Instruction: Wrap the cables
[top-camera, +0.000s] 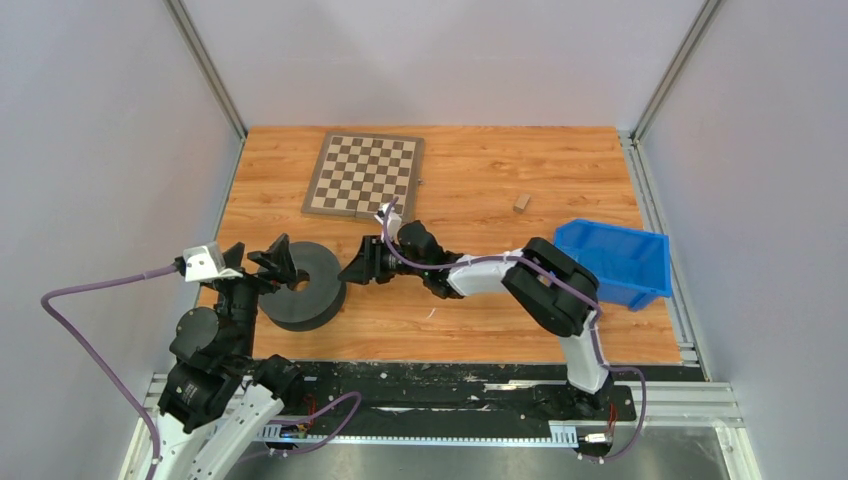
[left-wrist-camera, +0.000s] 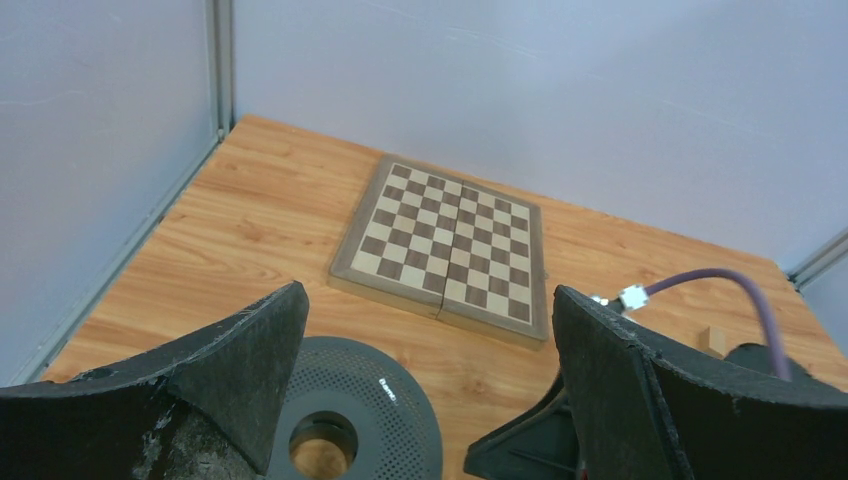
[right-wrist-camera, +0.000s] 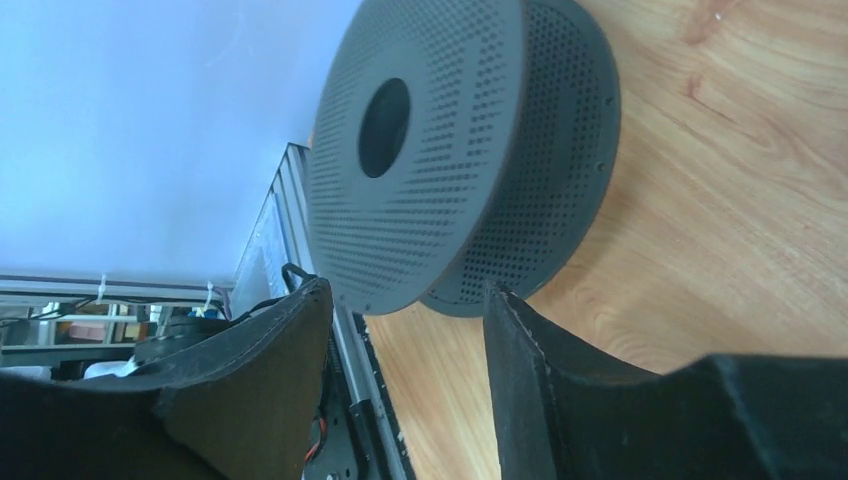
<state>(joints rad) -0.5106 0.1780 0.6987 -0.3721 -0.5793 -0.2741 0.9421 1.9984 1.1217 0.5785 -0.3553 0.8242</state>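
Lilac-grey walls close in a wood-grain counter (top-camera: 480, 170) on the left, far and right sides. The purple cables are plain to make out in the top view. No pale thread shows around the spool. A tiny pale fleck (top-camera: 432, 313) lies on the wood just near of the right forearm, too small to identify.

A dark grey perforated spool (top-camera: 310, 295) lies flat at the near left of the counter, its centre hole facing up. The right wrist view shows its two dotted flanges (right-wrist-camera: 450, 150) side-on.

The right pincer (top-camera: 350, 265) reaches in from the right, turned on its side, with its tips at the spool's right rim. Through its own camera the right pincer (right-wrist-camera: 408, 290) stands partway apart, and the spool's edge sits right at the fingertips (right-wrist-camera: 310, 300). Whether they clamp the rim or only stand against it cannot be told.

The left pincer (top-camera: 283, 265) hangs over the left part of the spool. Its own view shows it spread wide (left-wrist-camera: 428, 290) with nothing between the jaws and the spool (left-wrist-camera: 400, 410) below.

Farther off, a chessboard (top-camera: 365, 175) lies flat toward the far left of centre. A small wooden block (top-camera: 521, 202) sits well to the right of it. A blue bin (top-camera: 615, 262) rests at the right edge, beside the right arm's elbow.
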